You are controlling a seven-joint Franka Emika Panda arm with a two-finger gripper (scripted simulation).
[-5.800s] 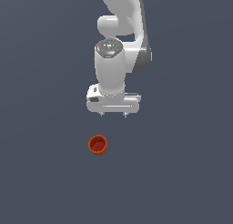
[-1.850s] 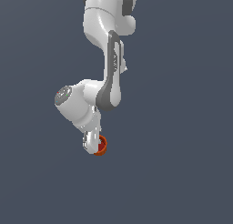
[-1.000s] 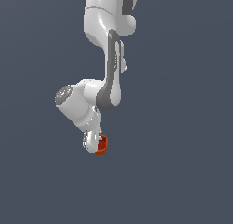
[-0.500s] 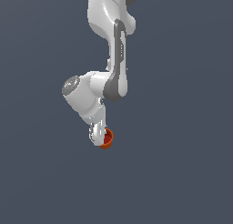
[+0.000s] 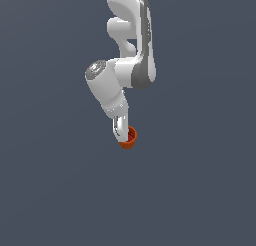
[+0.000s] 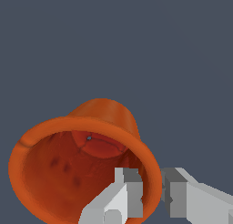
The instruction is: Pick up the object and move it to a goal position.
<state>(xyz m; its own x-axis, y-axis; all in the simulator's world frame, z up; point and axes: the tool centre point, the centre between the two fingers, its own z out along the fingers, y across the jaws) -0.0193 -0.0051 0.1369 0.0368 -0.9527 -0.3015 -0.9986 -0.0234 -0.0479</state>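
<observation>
One white arm (image 5: 131,50) reaches down the middle of the exterior view, wrist bent, and its pincer (image 5: 123,135) has the orange-red cup (image 5: 129,138) by the rim! The wrist view makes it clear: one finger (image 6: 119,198) sits inside the cup (image 6: 77,159) against its darker red inner wall, the other finger (image 6: 182,196) presses just outside the rim, so the pincer (image 6: 152,191) is clamped on the wall between them. Cup tilted, hanging at the fingertips over the plain grey surface (image 5: 200,190).
</observation>
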